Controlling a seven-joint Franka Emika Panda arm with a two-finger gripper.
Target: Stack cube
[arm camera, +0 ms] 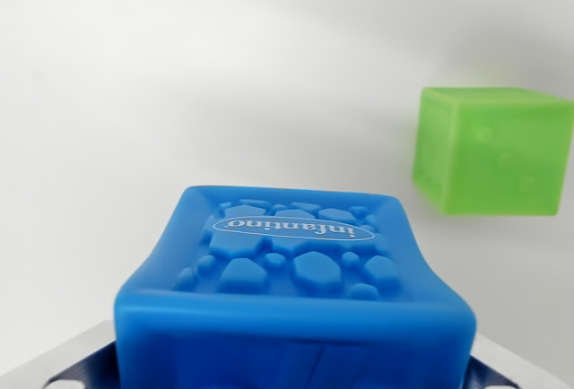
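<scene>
Close under the wrist camera, we are seeing the soft blue rubbery cube pinched between the fingers. Far right on the white counter, the translucent green cube is sitting well apart; carrying and stacking remain, we judge.

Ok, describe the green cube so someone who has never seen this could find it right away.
Start from the big blue cube filling the bottom of the wrist view, then look up and toward the wrist view's right. The green cube sits there alone on the white surface, apart from the blue one. It is lime green with raised dots, not a pebbled face with a logo.
</scene>
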